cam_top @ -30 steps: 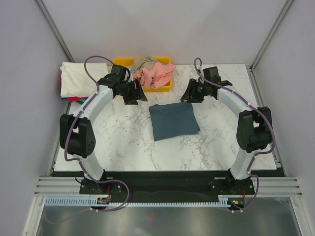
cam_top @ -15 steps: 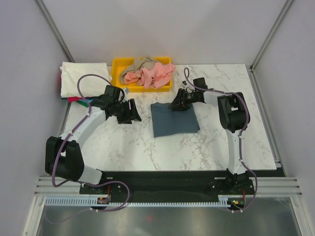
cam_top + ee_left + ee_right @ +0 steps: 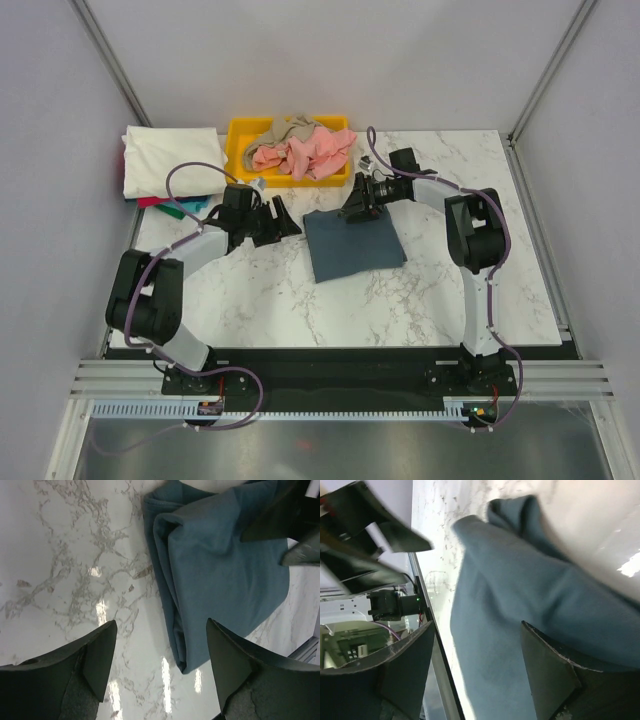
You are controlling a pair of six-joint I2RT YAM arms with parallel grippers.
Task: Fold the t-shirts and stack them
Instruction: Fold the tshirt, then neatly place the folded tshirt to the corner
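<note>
The left tool [image 3: 283, 218], fingers spread wide, sits low over the marble table [image 3: 270, 290] just beside the left edge of the folded slate-blue t-shirt [image 3: 352, 245]. It has slid right toward the garment from where it was half a second ago. In the left wrist view, bare table and the shirt's layered edge [image 3: 220, 575] both show between the fingers.

The right tool [image 3: 358, 205], also open, is at the shirt's far edge, close to its place half a second ago. A second ago it was further to the right, at the shirt's far right corner. Its wrist view shows blue cloth [image 3: 520, 645] between the parted fingers; whether they touch it cannot be told. The shirt itself has not moved, lying flat at the table's centre.

At the far edge, the yellow bin [image 3: 240, 128] holds a crumpled salmon-pink shirt [image 3: 312, 152] and a tan shirt [image 3: 275, 140]. On the far left, a folded cream-white shirt [image 3: 170, 160] tops a stack, with red [image 3: 150, 201] and teal [image 3: 190, 208] edges showing beneath.
</note>
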